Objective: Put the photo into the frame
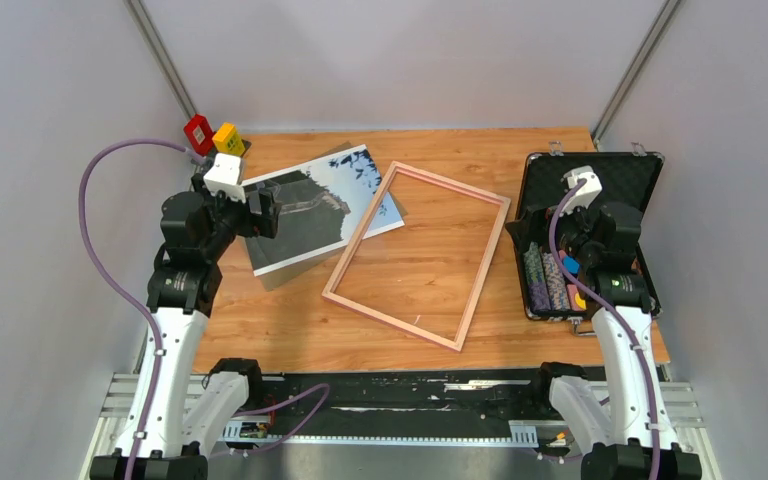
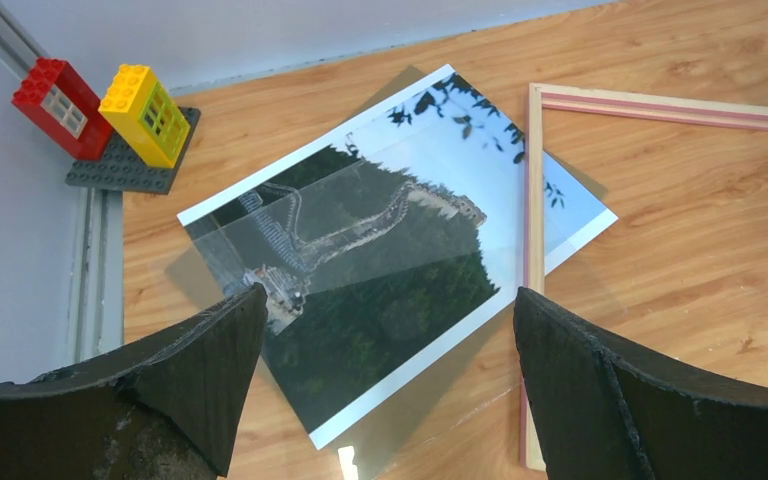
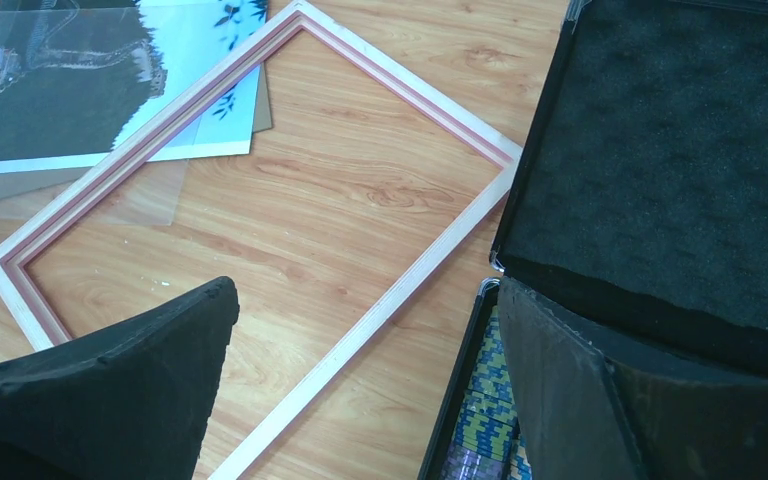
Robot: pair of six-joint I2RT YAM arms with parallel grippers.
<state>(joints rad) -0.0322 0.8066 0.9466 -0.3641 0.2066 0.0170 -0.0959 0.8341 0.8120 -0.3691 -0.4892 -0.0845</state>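
Both the left claw (image 2: 388, 300) and right claw (image 3: 365, 290) are open and empty; the photo (image 1: 300, 215) lies on the table (image 1: 260, 320), its corner under the frame (image 1: 483, 274).

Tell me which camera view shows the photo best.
The left wrist view: the photo fills the middle, almost whole, with the wall and hills legible; only one corner lies under the frame rail. The top external view shows it small, its left edge behind the left arm. The right wrist view catches only part of it.
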